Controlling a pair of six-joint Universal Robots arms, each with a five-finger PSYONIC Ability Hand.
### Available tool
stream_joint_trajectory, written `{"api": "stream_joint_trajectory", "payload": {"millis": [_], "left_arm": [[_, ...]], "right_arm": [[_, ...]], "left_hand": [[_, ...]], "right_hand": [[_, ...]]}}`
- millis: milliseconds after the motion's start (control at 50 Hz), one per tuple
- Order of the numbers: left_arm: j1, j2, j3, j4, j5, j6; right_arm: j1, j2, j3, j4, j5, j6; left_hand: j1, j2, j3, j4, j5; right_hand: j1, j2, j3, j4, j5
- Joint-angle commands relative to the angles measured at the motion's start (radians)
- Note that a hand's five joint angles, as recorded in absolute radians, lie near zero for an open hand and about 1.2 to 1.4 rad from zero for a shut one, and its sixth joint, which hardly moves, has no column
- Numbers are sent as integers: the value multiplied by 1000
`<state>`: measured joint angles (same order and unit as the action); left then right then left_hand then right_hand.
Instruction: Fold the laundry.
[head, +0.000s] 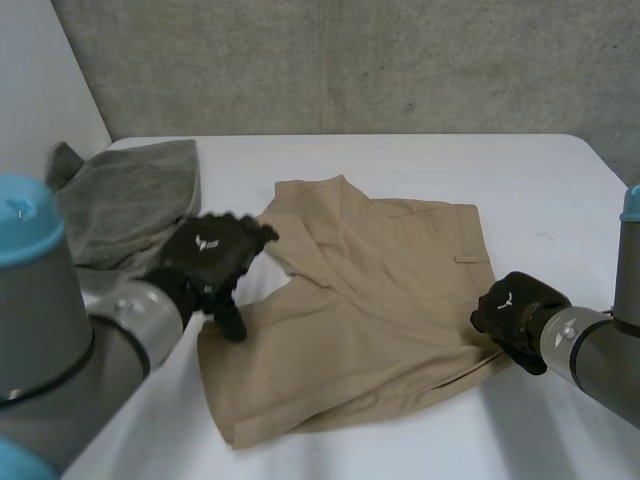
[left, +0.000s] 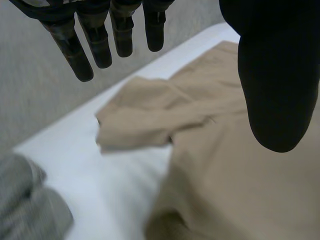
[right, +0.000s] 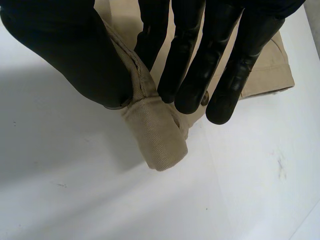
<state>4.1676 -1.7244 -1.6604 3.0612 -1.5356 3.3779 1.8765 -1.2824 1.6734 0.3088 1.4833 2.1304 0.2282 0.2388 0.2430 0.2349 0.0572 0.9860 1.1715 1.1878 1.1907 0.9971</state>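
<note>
A pair of beige cloth shorts lies spread across the middle of a white desk before a grey concrete wall, with one flap turned over near their far left corner; the robot's left hand hangs at the shorts' left edge, just beside that flap; in the left wrist view its fingers are straight and spread, the thumb stands well apart from them, and nothing is held, while the shorts lie below on the desk; a crumpled grey cloth sits at the desk's far left corner, apart from the shorts, and it shows beside the left hand in the wrist view too; the right hand is at the shorts' right edge, near their front right corner; in the right wrist view the right hand pinches a thick folded hem of the shorts between thumb and fingers, and the bunched end of the hem pokes out past the fingertips over the bare desk.
</note>
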Motion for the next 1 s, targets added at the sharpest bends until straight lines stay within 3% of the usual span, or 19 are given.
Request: {"api": "stream_joint_trajectory", "payload": {"millis": [20,140,260,480,700,800,1000], "left_arm": [[62,-222,213,122,161,133],[89,-408,387,136,224,159],[127,-581,536,180,342,196],[149,-750,657,221,354,241],[154,-830,725,221,347,242],[158,-827,723,232,306,245],[155,-730,579,284,164,370]], "right_arm": [[3,-8,32,-36,-2,3],[3,-8,58,-63,-2,3],[4,-8,72,-71,-2,5],[3,-8,101,-83,-2,5],[3,-8,126,-109,0,5],[3,-8,132,-111,-2,5],[7,-6,134,-131,0,8]], "left_hand": [[158,147,143,151,154],[302,292,287,295,299],[419,409,405,413,416],[464,453,449,457,460],[778,767,763,771,774],[1167,1156,1152,1160,1163],[1168,1157,1153,1161,1165]], "right_hand": [[410,225,208,206,225],[410,225,208,206,225],[410,225,208,206,225],[410,225,208,206,225],[410,225,208,206,225],[410,225,208,206,225],[410,225,208,206,225]]}}
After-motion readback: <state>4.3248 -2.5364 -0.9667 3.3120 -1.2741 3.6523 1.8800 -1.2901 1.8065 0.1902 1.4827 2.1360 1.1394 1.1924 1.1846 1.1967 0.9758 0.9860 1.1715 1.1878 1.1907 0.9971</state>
